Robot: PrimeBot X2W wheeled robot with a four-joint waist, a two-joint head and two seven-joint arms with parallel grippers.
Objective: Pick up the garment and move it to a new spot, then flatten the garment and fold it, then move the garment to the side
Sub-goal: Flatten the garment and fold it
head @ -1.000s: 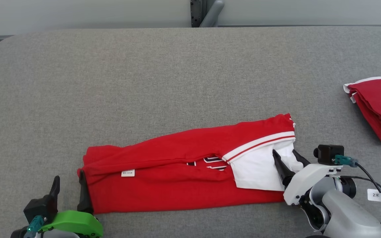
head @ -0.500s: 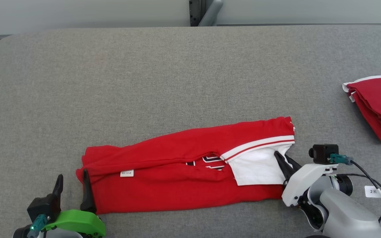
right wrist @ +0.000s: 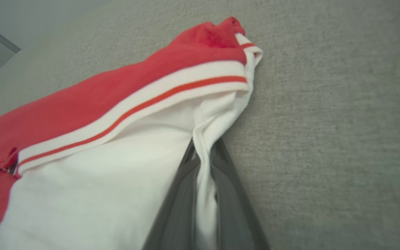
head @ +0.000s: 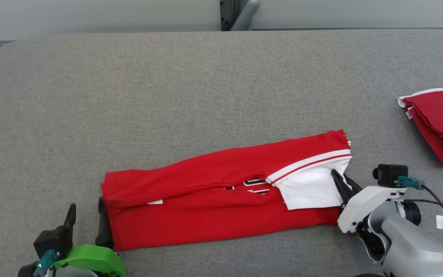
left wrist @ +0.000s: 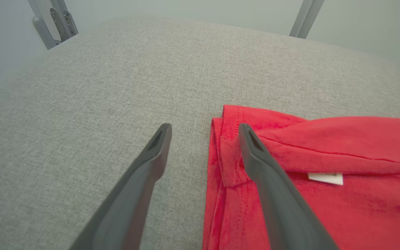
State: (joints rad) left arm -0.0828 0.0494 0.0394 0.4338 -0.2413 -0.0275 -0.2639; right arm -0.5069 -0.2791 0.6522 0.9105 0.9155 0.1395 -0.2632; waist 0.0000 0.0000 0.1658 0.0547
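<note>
Head view – garment [head: 221,200]: a red shirt with a white panel [head: 310,190] and striped trim [head: 310,163]. It is doubled into a long band on the near part of the grey padded table [head: 206,96], slanting slightly away toward the robot's right. Left gripper [head: 87,204]: at the band's left end, jaws spread, the inner finger touching the red edge and the outer one over bare table. Right gripper [head: 340,177]: at the opposite end, fingers drawn together at the edge of the white panel. Second red garment [head: 440,123]: folded, well apart at the table's right edge, not involved. Left wrist view – left gripper [left wrist: 205,128]: released and holding nothing. One finger lies over the hemmed corner of the garment [left wrist: 325,152], the other over the table beside it, and a small white label [left wrist: 325,178] sits just beyond. Right wrist view – right gripper [right wrist: 203,156]: clenched on a ridge of white cloth that stands up between the two fingers, with the striped trim [right wrist: 151,93] above it. Step in hand, as judged: the folding stage, with only the band's right end being taken for the crosswise fold – that end is secured. Next move calls for the left jaws to stay open and empty. The right arm alone should lift its end over evenly, so the long fold neither opens nor drags askew.
</note>
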